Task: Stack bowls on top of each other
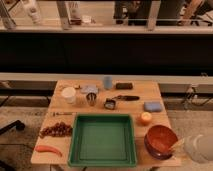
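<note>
The orange-red bowl (161, 138) sits inside the dark purple bowl (151, 149), whose rim shows below and to its left, at the table's front right corner. The orange-red bowl looks slightly tilted. My gripper (181, 145) is pale and comes in from the lower right corner, right at the bowls' right rim. Part of it is cut off by the frame edge.
A green rectangular tray (103, 159) fills the front middle of the wooden table (145, 91). An orange fruit (145, 118) and a blue sponge (152, 106) lie behind the bowls. A white cup (68, 95), a metal cup (92, 98), a blue cup (108, 82), a brown cluster (56, 130) and a carrot-like piece (48, 149) stand elsewhere.
</note>
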Controlling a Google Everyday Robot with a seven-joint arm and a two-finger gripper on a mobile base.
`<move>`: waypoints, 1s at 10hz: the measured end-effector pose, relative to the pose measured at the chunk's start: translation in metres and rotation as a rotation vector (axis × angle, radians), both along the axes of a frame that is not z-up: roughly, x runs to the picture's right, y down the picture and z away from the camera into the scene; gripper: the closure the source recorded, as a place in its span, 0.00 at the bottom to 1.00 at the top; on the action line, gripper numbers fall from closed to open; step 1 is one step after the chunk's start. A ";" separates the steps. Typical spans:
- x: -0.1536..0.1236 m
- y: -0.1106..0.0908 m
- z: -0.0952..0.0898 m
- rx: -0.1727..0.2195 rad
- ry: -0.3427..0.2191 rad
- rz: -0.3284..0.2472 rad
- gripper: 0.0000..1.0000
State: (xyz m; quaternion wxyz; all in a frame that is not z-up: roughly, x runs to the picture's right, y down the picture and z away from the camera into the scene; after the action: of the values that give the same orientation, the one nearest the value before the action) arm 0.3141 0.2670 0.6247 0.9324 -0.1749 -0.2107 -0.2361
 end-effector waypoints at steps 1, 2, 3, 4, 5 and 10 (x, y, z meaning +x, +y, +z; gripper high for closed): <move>-0.004 0.000 0.003 -0.009 -0.010 -0.005 0.93; -0.006 0.000 0.004 -0.015 -0.013 -0.008 0.86; -0.008 0.000 0.006 -0.021 -0.016 -0.012 0.78; -0.009 0.001 0.008 -0.027 -0.016 -0.016 0.63; -0.010 0.001 0.008 -0.030 -0.016 -0.018 0.55; -0.013 -0.001 0.013 -0.033 -0.013 -0.036 0.20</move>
State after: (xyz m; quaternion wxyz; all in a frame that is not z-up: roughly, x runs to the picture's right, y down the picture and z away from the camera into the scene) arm 0.3010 0.2659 0.6381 0.9235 -0.1926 -0.2176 -0.2503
